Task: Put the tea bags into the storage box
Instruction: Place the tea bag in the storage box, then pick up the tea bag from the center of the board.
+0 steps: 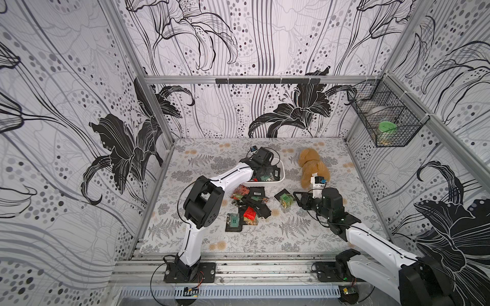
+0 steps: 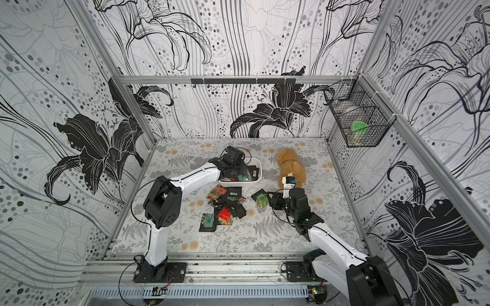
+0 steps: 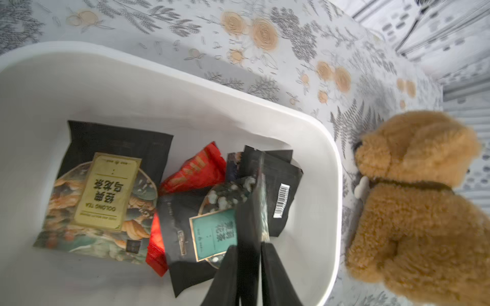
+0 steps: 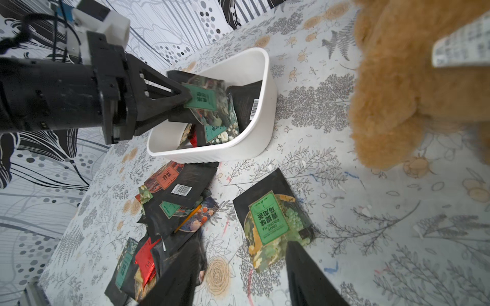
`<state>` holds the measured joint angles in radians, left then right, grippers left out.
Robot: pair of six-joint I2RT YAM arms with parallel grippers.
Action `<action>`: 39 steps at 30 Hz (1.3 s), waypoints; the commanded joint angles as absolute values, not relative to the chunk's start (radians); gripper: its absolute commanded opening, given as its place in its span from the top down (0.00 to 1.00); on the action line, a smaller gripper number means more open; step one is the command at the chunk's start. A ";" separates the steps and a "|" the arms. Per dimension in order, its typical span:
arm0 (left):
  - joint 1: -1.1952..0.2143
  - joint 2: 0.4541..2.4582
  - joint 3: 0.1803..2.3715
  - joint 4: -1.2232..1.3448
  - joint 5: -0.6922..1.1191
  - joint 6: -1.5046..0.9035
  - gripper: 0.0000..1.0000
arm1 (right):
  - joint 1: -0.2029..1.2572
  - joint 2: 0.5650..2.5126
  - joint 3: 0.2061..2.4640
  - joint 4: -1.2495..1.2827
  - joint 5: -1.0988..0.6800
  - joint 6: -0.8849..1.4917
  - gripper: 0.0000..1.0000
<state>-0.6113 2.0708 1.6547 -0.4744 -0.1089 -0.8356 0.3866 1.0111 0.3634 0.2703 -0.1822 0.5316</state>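
The storage box (image 4: 212, 152) is smooth white plastic with a slight sheen and fine ribbing low on its outer wall. The tea bags (image 4: 183, 196) are matt black foil with glossy printed labels, a red one (image 4: 144, 261) crinkled and shiny. The plush dog (image 3: 413, 201) is curly tan fleece on a smooth, matt, printed floral tablecloth (image 3: 278, 66).

Black-and-white lily wallpaper (image 1: 291, 111) lines three walls above a fern-printed tabletop (image 1: 265, 238), a wire basket (image 1: 384, 119) hung on one.
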 commanded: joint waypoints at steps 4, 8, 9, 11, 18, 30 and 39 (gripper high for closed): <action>-0.610 2.002 1.682 -0.551 -0.230 -0.792 0.37 | 0.386 1.040 0.374 0.293 -0.227 0.512 0.27; -0.610 1.897 1.636 -0.602 -0.357 -0.796 0.33 | 0.408 1.038 0.375 0.291 -0.208 0.495 0.27; -0.611 1.856 1.606 -0.600 -0.375 -0.799 0.33 | 0.416 1.039 0.377 0.292 -0.206 0.493 0.28; -0.615 1.773 1.529 -0.569 -0.373 -0.799 0.33 | 0.442 1.046 0.389 0.281 -0.186 0.479 0.30; -0.712 1.502 1.193 -0.356 -0.187 -0.881 0.33 | 0.524 1.141 0.458 0.213 -0.090 0.443 0.49; -0.980 1.502 0.869 0.039 -0.210 -1.234 0.34 | 0.530 1.297 0.582 0.043 0.057 0.452 0.74; -0.969 1.735 1.022 -0.004 -0.198 -1.209 0.40 | 0.493 1.399 0.633 0.037 0.014 0.452 0.83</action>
<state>-0.9783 1.7115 0.9771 -0.0326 -0.1764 -1.2118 0.5167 1.3785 0.6037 0.0631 0.0219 0.4519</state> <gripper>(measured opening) 0.603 0.170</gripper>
